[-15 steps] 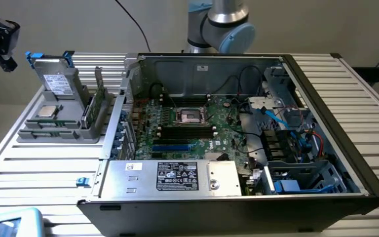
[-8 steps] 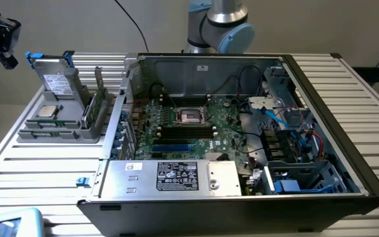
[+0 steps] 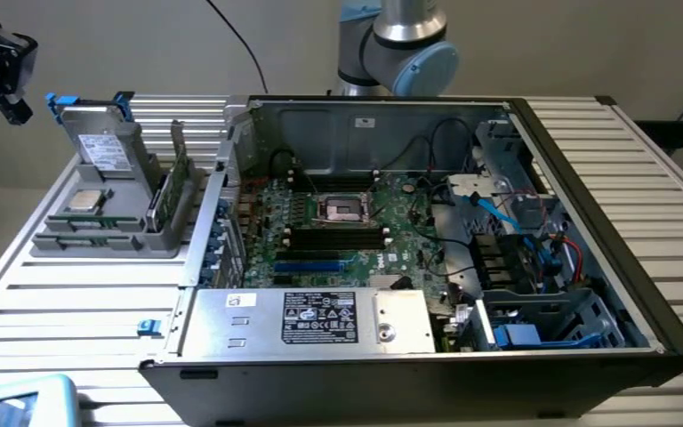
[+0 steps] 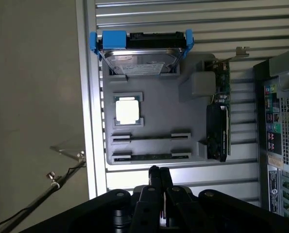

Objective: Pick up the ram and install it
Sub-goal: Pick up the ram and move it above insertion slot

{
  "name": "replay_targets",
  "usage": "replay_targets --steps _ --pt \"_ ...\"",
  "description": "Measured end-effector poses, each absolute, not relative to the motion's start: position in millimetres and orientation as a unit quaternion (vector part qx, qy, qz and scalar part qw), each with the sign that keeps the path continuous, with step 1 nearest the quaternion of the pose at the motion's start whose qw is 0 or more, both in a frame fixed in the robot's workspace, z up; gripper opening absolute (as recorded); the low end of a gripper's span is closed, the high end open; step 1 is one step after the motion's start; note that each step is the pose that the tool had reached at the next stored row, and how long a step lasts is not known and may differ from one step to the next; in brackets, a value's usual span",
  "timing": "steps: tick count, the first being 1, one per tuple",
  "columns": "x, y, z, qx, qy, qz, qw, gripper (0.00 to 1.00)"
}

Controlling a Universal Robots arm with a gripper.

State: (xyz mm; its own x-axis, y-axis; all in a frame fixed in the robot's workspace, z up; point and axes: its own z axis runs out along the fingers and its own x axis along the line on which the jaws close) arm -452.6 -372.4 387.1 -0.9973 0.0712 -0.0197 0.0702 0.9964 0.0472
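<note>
Slatted table [image 3: 68,302] with an open case [image 3: 437,222] and a grey tray [image 4: 159,97]. My gripper [image 4: 159,171] hangs over the slats just short of the tray, fingers pressed together, holding nothing. Ram [image 4: 151,157] sits in the tray slot nearest my fingers. It shows only as a thin dark-green strip, chips indiscernible. Drive [image 4: 137,60] and processor [image 4: 127,110] lie beyond it. Card [image 4: 219,121] is partly in shadow.

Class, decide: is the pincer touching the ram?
Apart. The exterior view shows the pincer hanging in the air, well clear of the grey tray whose slot holds the ram.
</note>
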Motion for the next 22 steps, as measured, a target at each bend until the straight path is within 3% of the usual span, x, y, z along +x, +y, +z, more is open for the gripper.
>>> replay_targets --steps 22 --pt "-452.6 -372.4 387.1 -0.121 0.992 0.025 0.007 0.11"
